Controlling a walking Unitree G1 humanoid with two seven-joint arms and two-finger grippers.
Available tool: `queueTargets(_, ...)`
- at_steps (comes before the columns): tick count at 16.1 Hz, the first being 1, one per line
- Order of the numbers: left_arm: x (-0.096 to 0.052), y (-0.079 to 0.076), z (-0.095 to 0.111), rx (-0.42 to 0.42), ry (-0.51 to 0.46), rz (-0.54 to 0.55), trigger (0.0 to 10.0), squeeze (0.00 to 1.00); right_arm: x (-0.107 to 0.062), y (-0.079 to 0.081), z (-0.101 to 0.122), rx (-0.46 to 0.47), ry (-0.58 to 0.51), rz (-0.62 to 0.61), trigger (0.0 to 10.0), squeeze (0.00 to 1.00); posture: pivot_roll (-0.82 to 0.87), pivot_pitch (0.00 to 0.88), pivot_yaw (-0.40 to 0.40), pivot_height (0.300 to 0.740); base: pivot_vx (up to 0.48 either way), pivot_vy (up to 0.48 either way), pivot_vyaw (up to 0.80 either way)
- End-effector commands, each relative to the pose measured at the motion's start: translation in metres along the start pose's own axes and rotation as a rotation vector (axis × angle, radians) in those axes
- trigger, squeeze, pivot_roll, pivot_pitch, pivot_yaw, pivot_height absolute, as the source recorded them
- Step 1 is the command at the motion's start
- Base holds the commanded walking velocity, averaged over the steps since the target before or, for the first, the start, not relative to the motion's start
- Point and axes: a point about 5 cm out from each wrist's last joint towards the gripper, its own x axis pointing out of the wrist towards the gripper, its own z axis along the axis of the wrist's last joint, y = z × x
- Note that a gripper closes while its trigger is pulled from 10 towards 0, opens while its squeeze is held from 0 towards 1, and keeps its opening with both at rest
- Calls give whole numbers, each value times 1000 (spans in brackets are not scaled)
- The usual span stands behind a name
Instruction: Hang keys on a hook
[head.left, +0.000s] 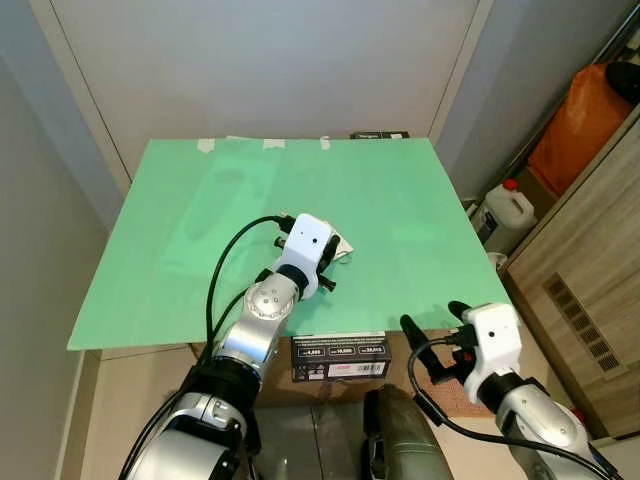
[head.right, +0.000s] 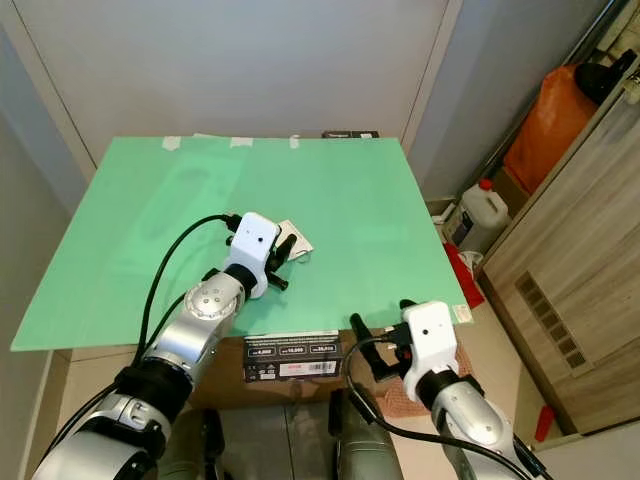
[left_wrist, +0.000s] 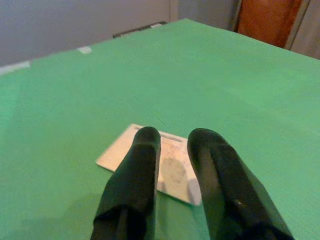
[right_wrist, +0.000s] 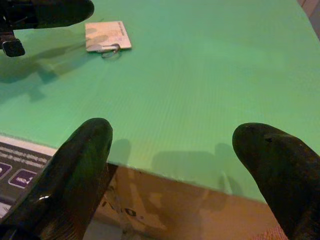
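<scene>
The left gripper hangs over the tag, fingers slightly apart with nothing between them. Tag and key ring lie mid-board. At 5 o'clock, off its near edge, the right gripper gapes wide.

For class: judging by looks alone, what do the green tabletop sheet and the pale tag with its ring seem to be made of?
Green sheet: probably corrugated plastic or foam board, matte, with fine ribbing in the wrist views. Tag: seemingly laminated card or plastic, flat and pale with faint print. Ring: likely metal wire, thin and greyish.
</scene>
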Motion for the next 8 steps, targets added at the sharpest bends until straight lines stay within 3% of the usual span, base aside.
queueTargets(1, 4, -6, 4, -9, -13, -28, 10000, 1000, -4, -5, 2, -3, 1, -20, 10000, 0, -212, 64, -40, 618, 0, 0, 0)
queueTargets(5, 8, -16, 2, -27, -16, -83, 10000, 1000, -3, 0, 0, 7, 2, -20, 10000, 0, -210, 62, -36, 618, 0, 0, 0)
queueTargets(8, 9, -15, -2, -17, 6, -69, 10000, 1000, -2, 1, -1, 9, 4, -21, 10000, 0, -207, 67, -35, 618, 0, 0, 0)
